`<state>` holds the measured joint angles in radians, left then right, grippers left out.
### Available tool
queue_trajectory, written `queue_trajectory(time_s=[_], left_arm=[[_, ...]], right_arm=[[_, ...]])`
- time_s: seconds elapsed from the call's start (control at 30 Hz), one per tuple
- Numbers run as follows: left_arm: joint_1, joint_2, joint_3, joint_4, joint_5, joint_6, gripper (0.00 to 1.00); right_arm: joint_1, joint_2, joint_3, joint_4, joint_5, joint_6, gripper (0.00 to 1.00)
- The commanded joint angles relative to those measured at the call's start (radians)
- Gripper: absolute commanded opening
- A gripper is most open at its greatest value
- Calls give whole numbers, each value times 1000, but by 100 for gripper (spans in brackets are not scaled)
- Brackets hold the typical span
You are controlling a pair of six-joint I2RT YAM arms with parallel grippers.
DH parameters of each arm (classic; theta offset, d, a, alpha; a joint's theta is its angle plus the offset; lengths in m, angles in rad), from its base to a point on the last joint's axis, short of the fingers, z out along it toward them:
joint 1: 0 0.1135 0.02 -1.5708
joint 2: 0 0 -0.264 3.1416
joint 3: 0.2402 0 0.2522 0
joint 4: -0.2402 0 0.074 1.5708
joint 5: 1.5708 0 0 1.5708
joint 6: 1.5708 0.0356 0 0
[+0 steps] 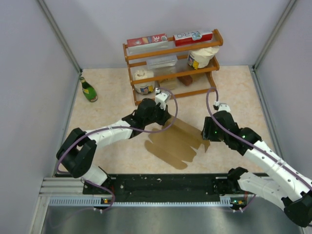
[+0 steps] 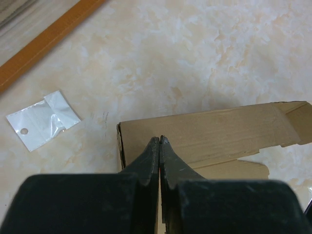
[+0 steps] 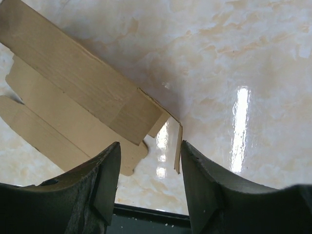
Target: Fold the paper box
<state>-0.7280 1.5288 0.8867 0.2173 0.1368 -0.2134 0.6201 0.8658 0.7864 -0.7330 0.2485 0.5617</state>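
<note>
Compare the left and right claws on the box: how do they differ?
The left claw is shut, tips together; the right claw is open. The left claw sits at the box's raised far edge; the right claw straddles a thin upright flap at its right end, unclamped. Both are black and at the box.

Lit brightly and evenly from overhead, without hard contrast. Caught a tall white streak of glare on the glossy desk (image 3: 241, 126) in the right wrist view, plus a smaller glint beside the paper box (image 3: 73, 78). Threw only soft grey shadows under its raised flaps. Rendered the near left claw (image 2: 160, 140) and right claw (image 3: 149, 146) dark and slightly soft, but kept the desk's marbling sharp.
</note>
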Motion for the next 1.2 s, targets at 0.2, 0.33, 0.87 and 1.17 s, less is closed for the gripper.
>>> queue_trajectory(time_s=[0.2,0.33,0.87,1.17], left_arm=[[-1,53,201,5,33,46,0],[-1,161,342,-70,131,78,0],[-5,447,584,-299,343,117,0],[-5,479,581,-348,330,143,0]], right_arm=[[-37,13,-15,-46,-51,24,50],[-48,19,-32,-48,-35,27,49],[-134,87,-115,63,-161,-5,33],[-134,133,-88,87,-147,-59,12]])
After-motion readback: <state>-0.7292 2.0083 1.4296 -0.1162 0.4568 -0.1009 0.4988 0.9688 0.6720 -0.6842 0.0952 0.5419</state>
